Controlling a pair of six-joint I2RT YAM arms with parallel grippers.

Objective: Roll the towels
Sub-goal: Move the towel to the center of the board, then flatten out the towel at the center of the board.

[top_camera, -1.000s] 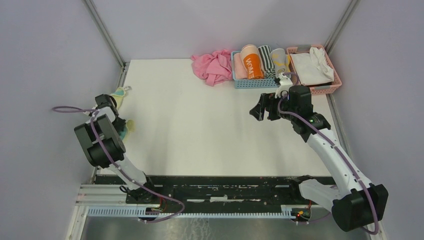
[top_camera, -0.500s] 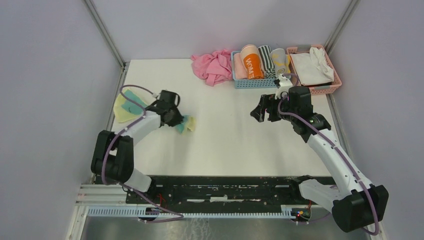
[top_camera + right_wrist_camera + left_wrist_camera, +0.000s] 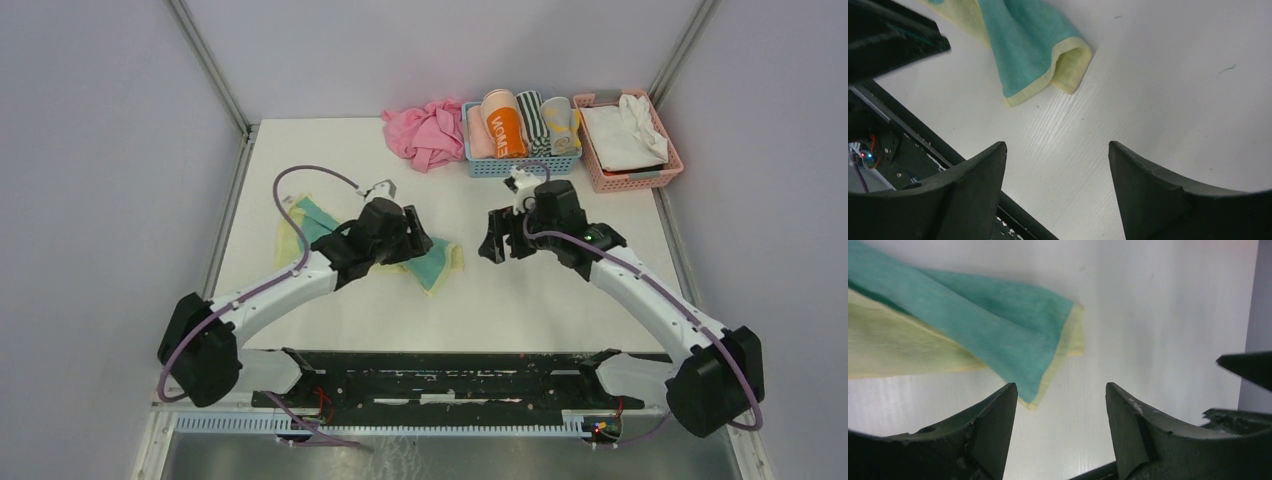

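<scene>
Pale yellow terry towel with the teal figure (image 3: 438,266) lies rumpled, one corner folded over, on the white bench (image 3: 520,300) left of centre in the top view, likely mid-bench so both arms can reach it. The left tool (image 3: 1060,390) is spread and empty, the towel edge just beyond its tips. The right tool (image 3: 1057,147) is spread and empty too and faces the folded corner from the right, probably to help flatten it before rolling.

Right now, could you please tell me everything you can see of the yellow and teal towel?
The towel is soft terry-looking cloth, pale yellow with a large teal patch and a yellow border. It lies crumpled and partly folded over itself, not rolled, on the white table left of centre, one corner doubled up. The left arm hides its middle from above. The open left gripper hovers by its corner without holding it.
</scene>
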